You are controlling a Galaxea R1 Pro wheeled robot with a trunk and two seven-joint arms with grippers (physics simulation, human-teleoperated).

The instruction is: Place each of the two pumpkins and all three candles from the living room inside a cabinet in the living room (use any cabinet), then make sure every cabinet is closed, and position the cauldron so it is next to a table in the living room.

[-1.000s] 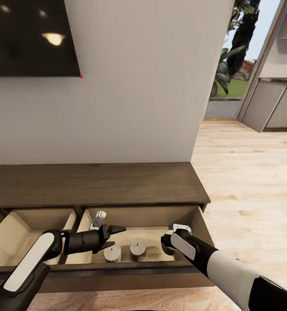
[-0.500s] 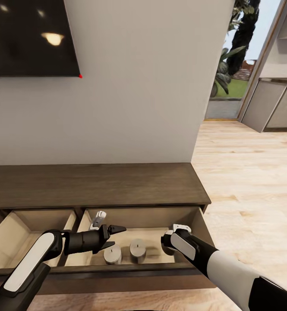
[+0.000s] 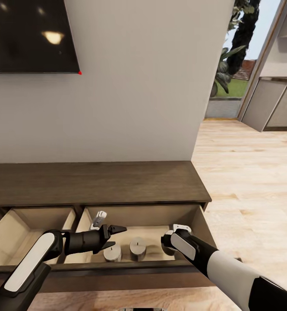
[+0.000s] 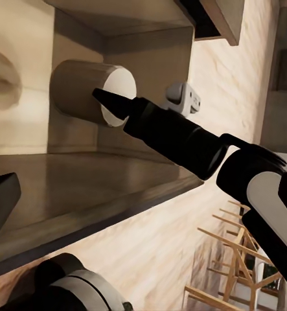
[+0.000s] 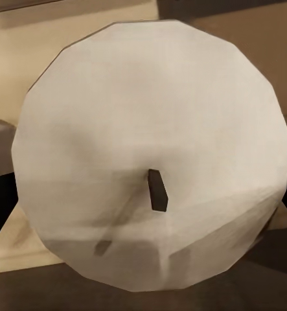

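Note:
The dark brown cabinet point(image 3: 96, 183) has two drawers pulled out, showing beige insides. In the right-hand drawer point(image 3: 190, 218) two stubby grey-white candles point(image 3: 112, 253) point(image 3: 137, 248) stand upright side by side. My left gripper point(image 3: 117, 236) hovers open just above them, holding nothing. The left wrist view shows one of these candles point(image 4: 85, 91) close by. My right gripper point(image 3: 165, 247) reaches down into the same drawer to their right. A third candle point(image 5: 149, 129) with a short dark wick sits right against the right wrist camera, and a dark finger touches its edge. Pumpkins, cauldron and table are out of view.
The left drawer point(image 3: 31, 224) stands open with nothing visible in it. A black TV point(image 3: 31, 34) hangs on the wall above. Pale wood floor point(image 3: 255, 194) stretches to the right toward a doorway point(image 3: 229, 86) and grey kitchen cabinets point(image 3: 272, 103).
The whole picture has shifted up slightly, so the camera moved. Both arms and the candles keep their places relative to the drawer.

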